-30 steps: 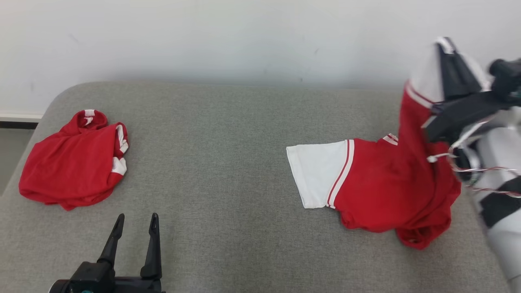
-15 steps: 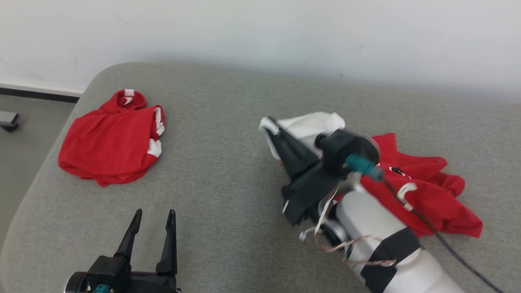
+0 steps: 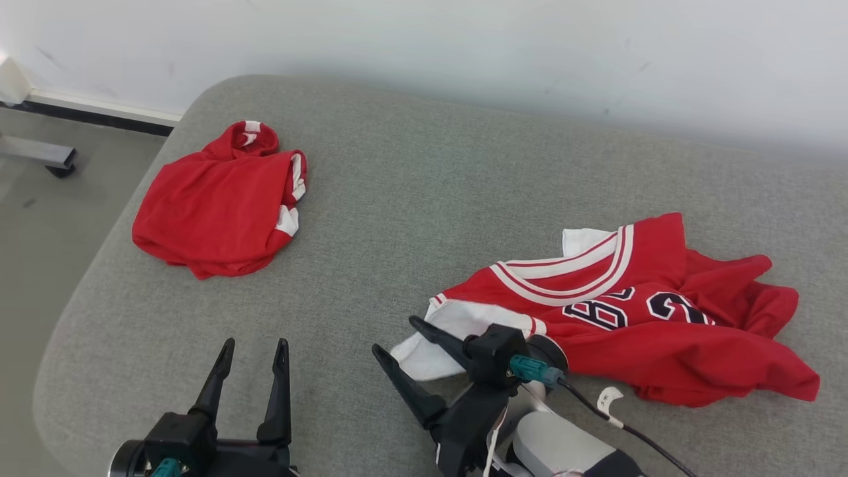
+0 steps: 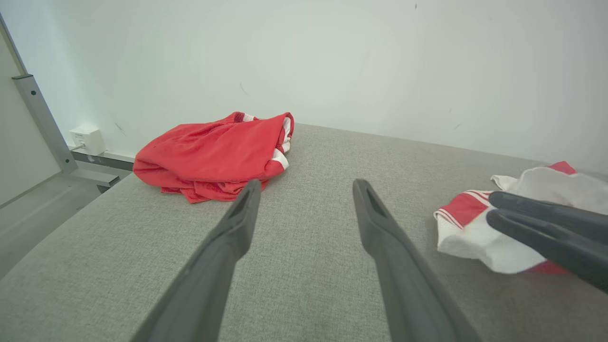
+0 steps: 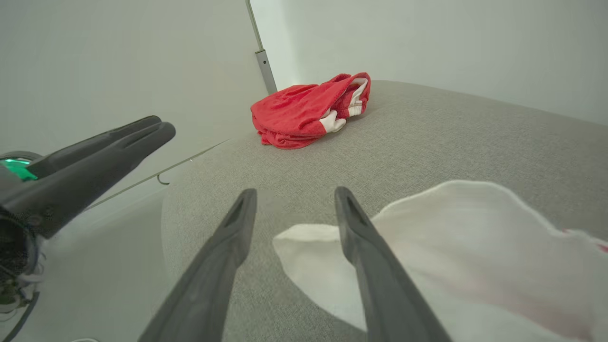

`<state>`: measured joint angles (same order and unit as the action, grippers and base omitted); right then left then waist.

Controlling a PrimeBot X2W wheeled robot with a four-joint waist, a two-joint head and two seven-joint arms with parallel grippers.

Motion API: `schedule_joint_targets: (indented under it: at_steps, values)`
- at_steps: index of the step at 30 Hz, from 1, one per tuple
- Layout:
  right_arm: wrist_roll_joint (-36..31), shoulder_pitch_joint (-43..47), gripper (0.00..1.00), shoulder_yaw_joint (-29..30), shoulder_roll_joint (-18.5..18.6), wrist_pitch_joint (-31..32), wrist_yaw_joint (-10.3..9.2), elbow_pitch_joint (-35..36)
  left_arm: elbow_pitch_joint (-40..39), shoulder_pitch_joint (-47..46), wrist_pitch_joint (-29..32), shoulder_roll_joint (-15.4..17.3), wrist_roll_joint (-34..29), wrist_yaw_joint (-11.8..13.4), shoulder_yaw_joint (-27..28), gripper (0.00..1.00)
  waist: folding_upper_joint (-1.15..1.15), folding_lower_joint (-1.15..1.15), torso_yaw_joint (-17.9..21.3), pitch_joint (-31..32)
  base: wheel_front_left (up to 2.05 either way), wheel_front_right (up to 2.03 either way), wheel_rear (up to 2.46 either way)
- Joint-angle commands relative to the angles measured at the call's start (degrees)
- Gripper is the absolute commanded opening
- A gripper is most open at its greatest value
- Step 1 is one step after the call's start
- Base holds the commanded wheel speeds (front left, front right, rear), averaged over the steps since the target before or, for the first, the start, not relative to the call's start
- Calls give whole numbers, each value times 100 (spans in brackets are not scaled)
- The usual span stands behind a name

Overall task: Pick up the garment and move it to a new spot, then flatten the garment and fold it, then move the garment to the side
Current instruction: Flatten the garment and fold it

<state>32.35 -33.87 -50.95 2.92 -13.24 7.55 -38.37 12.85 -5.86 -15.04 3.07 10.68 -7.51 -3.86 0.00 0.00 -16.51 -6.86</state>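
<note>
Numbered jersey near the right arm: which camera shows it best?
Head view: the jersey lies nearly whole, crumpled, collar and numbers facing up. Left wrist view shows its white-and-red sleeve end at the right edge; right wrist view, blurred white cloth close up.

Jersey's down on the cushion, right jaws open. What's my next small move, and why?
Probably back the right gripper off the white sleeve: its jaws stand open, holding nothing, one finger over the cloth. The jersey lies rumpled at its right side and needs flattening.
</note>
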Motion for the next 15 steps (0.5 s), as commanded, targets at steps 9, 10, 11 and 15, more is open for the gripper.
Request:
schedule_joint_targets:
  at_steps: [9, 10, 11, 15]
  values:
    - [-191, -287, 100, 498, 3, -197, -13, 391, -16, 126, -22, -13, -74, 7, 165, 100, 0, 0, 462, 254, 0, 0, 0]
    - [-302, -236, 100, 702, 32, -199, -13, 507, -29, 139, -22, -12, -87, 7, 172, 100, 0, 0, 511, 275, 0, 0, 0]
    - [-418, -137, 100, 885, 85, -198, -13, 623, -52, 160, -22, -12, -100, 7, 191, 100, 0, 0, 572, 307, 0, 0, 0]
    - [-844, 317, 100, 1680, 281, -200, -13, 1144, -132, 273, -21, -3, -147, 7, 290, 100, 0, 0, 815, 385, 0, 0, 0]
